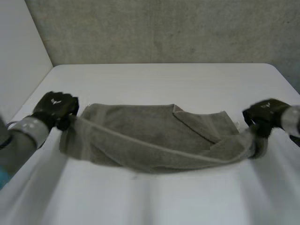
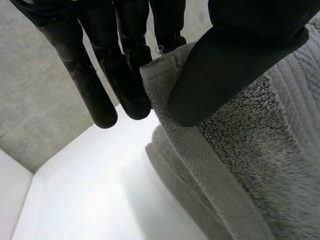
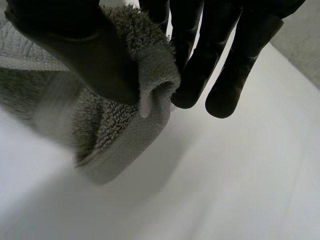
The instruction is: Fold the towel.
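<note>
The grey towel (image 1: pixel 154 136) lies across the middle of the white table (image 1: pixel 164 77), its long axis running left to right, rumpled and sagging between the hands. At middle left, the left hand (image 1: pixel 56 108) pinches one end between thumb and fingers (image 2: pixel 125 75). At middle right, the blurred right hand (image 1: pixel 263 115) pinches the other end.

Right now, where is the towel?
In the head view the towel stretches across the middle of the white table, its near edge held up between the left hand at one end and the right hand at the other.
</note>
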